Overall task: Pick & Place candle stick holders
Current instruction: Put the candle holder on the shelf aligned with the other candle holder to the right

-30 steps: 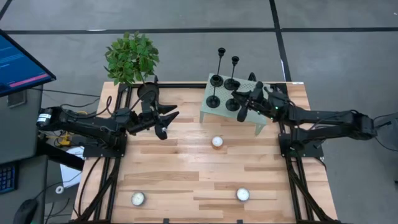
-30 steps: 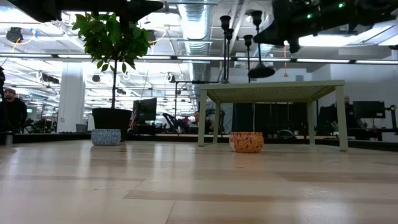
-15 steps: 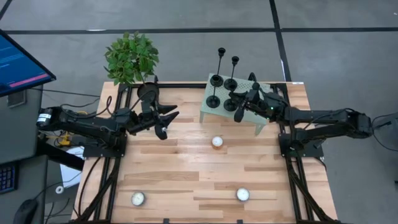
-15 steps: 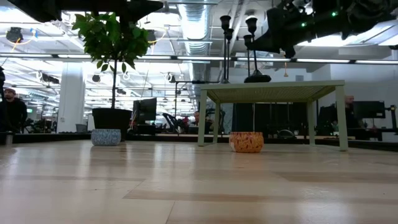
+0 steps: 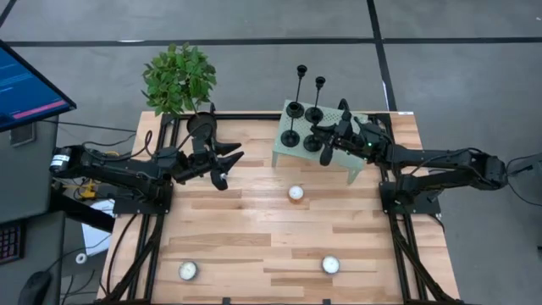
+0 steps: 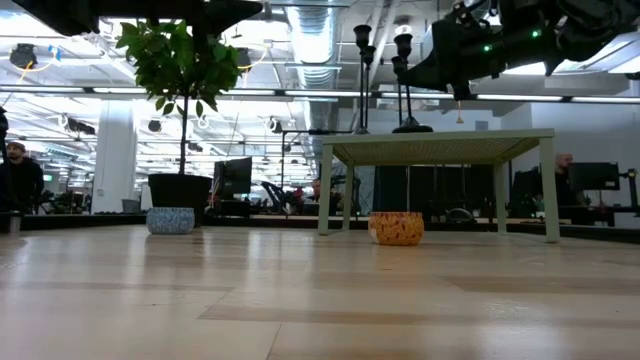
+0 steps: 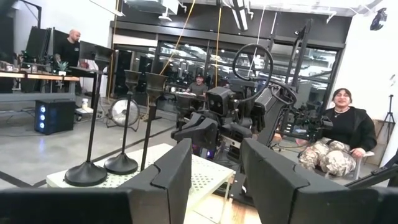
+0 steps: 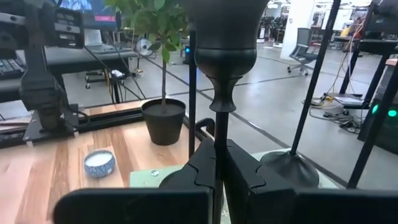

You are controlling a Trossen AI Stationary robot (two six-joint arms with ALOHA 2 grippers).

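Observation:
A small pale-green table (image 5: 351,152) stands at the far right of the wooden table and carries black candlesticks: two tall ones at its far edge (image 5: 294,108) (image 5: 314,113) and one at its left edge (image 5: 290,140). My right gripper (image 5: 329,140) is over this table, shut on a fourth candlestick (image 6: 404,80), which also shows in the right wrist view (image 8: 225,37). My left gripper (image 5: 224,165) is open and empty above the wooden table's far left, near the plant pot; its fingers stand apart in the left wrist view (image 7: 214,180). My right gripper pinches the candlestick's thin stem (image 8: 219,127) between its two fingers (image 8: 244,174), below the cup top. The fingers come nearly level from the table's right and lie across the stem. The candlestick stands upright, its disc base (image 6: 412,127) down at the green table's top.
A potted plant (image 5: 179,78) stands at the far left. Tealights lie on the wood at the middle (image 5: 295,193), near right (image 5: 330,265) and near left (image 5: 187,270). People and desks show in the room beyond.
My right gripper has gone down and a little toward the table's left with the candlestick. The candlestick, lifted and tilted above the green table before, now stands upright with its base at the table top.

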